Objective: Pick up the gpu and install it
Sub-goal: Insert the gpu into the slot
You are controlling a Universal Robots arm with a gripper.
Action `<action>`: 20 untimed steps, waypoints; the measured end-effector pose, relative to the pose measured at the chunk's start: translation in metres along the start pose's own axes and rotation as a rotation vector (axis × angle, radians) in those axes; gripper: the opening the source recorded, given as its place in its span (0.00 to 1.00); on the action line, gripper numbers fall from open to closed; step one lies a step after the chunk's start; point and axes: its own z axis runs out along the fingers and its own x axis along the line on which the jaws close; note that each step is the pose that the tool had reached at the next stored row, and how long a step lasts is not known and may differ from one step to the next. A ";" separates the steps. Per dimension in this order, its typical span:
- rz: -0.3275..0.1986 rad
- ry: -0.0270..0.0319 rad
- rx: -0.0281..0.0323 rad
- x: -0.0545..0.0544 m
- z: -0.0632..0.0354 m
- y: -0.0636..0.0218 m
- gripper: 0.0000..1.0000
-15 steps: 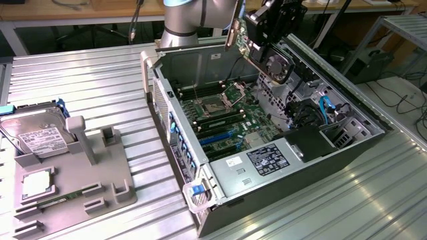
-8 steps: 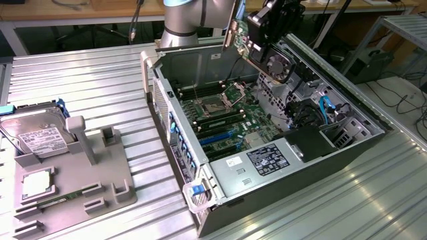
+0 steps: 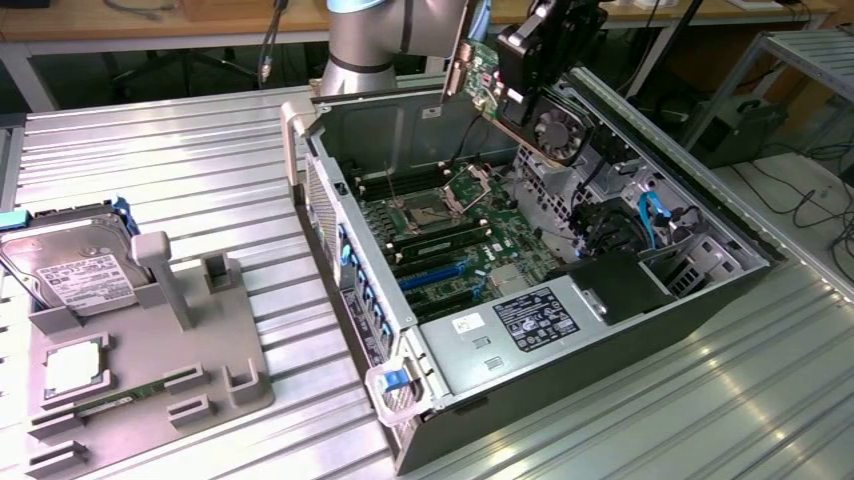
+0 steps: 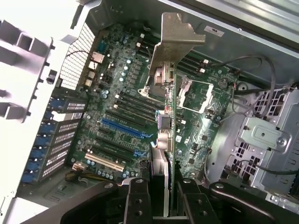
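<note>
My gripper (image 3: 545,45) is shut on the gpu (image 3: 527,110) and holds it in the air above the open computer case (image 3: 334,215). The card hangs tilted, its black fan (image 3: 562,130) on the exterior view's right and its silver bracket (image 3: 462,60) toward the case's back wall. In the wrist view my gripper (image 4: 163,203) grips the gpu (image 4: 171,130) edge-on, and the bracket (image 4: 175,39) points away from the camera. Below the card lies the green motherboard (image 4: 117,93) with a blue slot (image 4: 124,129) and the bare processor socket (image 4: 198,95).
A grey fixture (image 3: 187,340) on the exterior view's left carries a silver hard drive (image 3: 74,268), a square chip (image 3: 74,365) and a memory stick (image 3: 114,402). Inside the case sit a power supply (image 3: 531,320), blue cables (image 3: 654,215) and a metal drive cage (image 4: 264,135).
</note>
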 end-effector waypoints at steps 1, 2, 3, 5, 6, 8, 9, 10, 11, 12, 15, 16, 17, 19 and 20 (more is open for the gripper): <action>-0.006 0.0003 -0.0002 0.000 -0.0001 -0.0001 0.27; -0.012 0.0005 -0.0005 0.000 0.0000 -0.0002 0.27; -0.020 0.0008 -0.0006 0.000 -0.0001 -0.0002 0.27; -0.048 0.0022 -0.0013 0.000 -0.0001 -0.0002 0.27; -0.070 0.0031 -0.0019 0.000 0.0000 -0.0002 0.27; -0.085 0.0036 -0.0026 0.000 0.0000 -0.0003 0.27; -0.093 0.0039 -0.0031 0.000 0.0000 -0.0003 0.27; -0.101 0.0042 -0.0034 0.000 -0.0001 -0.0003 0.27; -0.109 0.0046 -0.0037 0.000 -0.0001 -0.0003 0.27; -0.117 0.0048 -0.0041 0.000 0.0000 -0.0003 0.27; -0.142 0.0058 -0.0050 0.000 -0.0001 -0.0005 0.27; -0.151 0.0061 -0.0055 0.000 -0.0001 -0.0005 0.27; -0.161 0.0065 -0.0058 0.000 -0.0001 -0.0006 0.27; -0.176 0.0071 -0.0064 0.000 -0.0001 -0.0007 0.27; -0.184 0.0074 -0.0067 0.000 -0.0001 -0.0007 0.27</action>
